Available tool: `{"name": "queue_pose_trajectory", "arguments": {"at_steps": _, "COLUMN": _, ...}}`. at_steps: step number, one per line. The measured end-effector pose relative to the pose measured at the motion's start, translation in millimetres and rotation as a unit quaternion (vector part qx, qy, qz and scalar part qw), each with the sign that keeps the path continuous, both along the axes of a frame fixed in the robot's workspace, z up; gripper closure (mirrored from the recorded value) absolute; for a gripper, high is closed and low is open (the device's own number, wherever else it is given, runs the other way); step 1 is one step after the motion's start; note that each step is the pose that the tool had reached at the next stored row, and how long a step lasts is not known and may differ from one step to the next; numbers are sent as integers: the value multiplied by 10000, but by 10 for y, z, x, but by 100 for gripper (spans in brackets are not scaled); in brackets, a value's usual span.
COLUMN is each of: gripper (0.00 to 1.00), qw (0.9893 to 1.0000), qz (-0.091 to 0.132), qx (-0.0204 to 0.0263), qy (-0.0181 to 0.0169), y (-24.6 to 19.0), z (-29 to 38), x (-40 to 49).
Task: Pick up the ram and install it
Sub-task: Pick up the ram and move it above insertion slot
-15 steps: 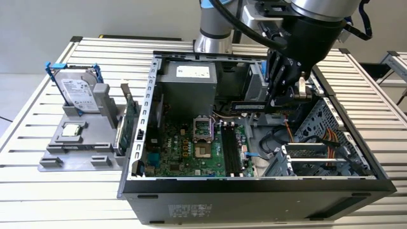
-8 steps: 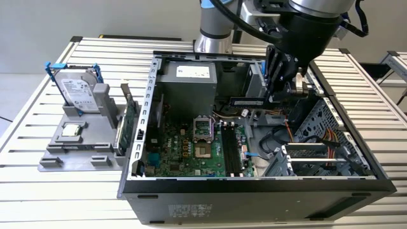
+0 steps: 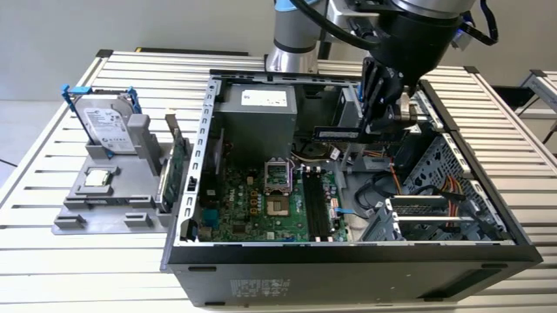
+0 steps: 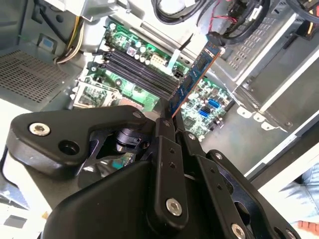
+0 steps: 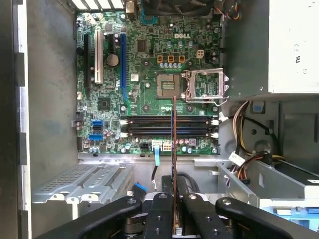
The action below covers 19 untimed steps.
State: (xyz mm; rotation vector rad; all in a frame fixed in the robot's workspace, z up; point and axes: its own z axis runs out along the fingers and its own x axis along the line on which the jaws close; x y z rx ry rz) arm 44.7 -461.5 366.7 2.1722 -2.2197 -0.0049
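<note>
Ribbed aluminium table (image 3: pixel 87 261), open black sheet-metal PC case (image 3: pixel 348 267) on it, matte black gripper (image 3: pixel 383 124) over the case's middle, jaws pinching the ram (image 3: pixel 338 134), thin flat stick, held clear above green motherboard (image 3: pixel 252 202), long dark slots (image 5: pixel 149 127).

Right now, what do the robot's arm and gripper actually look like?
The arm is a silver-grey tube with a blue ring, and black cables loop beside it. The gripper is black, built of jointed bars pinned with silver screws.

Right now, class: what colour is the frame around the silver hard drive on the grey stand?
The frame is blue; it shows best in the exterior view.
</note>
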Motion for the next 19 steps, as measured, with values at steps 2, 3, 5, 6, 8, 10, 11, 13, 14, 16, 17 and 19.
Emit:
{"name": "queue_pose_trajectory", "arguments": {"at_steps": 2, "gripper": 100, "qw": 10000, "qz": -14, "qx": 0, "qy": 0, "y": 28, "z": 0, "x": 0}}
{"name": "queue_pose_trajectory", "arguments": {"at_steps": 3, "gripper": 100, "qw": 10000, "qz": -22, "qx": 0, "qy": 0, "y": 44, "z": 0, "x": 0}}
{"name": "queue_pose_trajectory", "arguments": {"at_steps": 5, "gripper": 100, "qw": 10000, "qz": -35, "qx": 0, "qy": 0, "y": 76, "z": 0, "x": 0}}
{"name": "queue_pose_trajectory", "arguments": {"at_steps": 6, "gripper": 100, "qw": 10000, "qz": -40, "qx": 0, "qy": 0, "y": 92, "z": 0, "x": 0}}
{"name": "queue_pose_trajectory", "arguments": {"at_steps": 8, "gripper": 100, "qw": 10000, "qz": -52, "qx": 0, "qy": 0, "y": 125, "z": 0, "x": 0}}
{"name": "queue_pose_trajectory", "arguments": {"at_steps": 10, "gripper": 100, "qw": 10000, "qz": -63, "qx": 0, "qy": 0, "y": 160, "z": 0, "x": 0}}
{"name": "queue_pose_trajectory", "arguments": {"at_steps": 11, "gripper": 100, "qw": 10000, "qz": -69, "qx": 0, "qy": 0, "y": 176, "z": 0, "x": 0}}
{"name": "queue_pose_trajectory", "arguments": {"at_steps": 13, "gripper": 100, "qw": 10000, "qz": -78, "qx": 0, "qy": 0, "y": 210, "z": 0, "x": 0}}
{"name": "queue_pose_trajectory", "arguments": {"at_steps": 14, "gripper": 100, "qw": 10000, "qz": -83, "qx": 0, "qy": 0, "y": 226, "z": 0, "x": 0}}
{"name": "queue_pose_trajectory", "arguments": {"at_steps": 16, "gripper": 100, "qw": 10000, "qz": -92, "qx": 0, "qy": 0, "y": 260, "z": 0, "x": 0}}
{"name": "queue_pose_trajectory", "arguments": {"at_steps": 17, "gripper": 100, "qw": 10000, "qz": -97, "qx": 0, "qy": 0, "y": 277, "z": 0, "x": 0}}
{"name": "queue_pose_trajectory", "arguments": {"at_steps": 19, "gripper": 100, "qw": 9999, "qz": -107, "qx": 0, "qy": 0, "y": 310, "z": 0, "x": 0}}
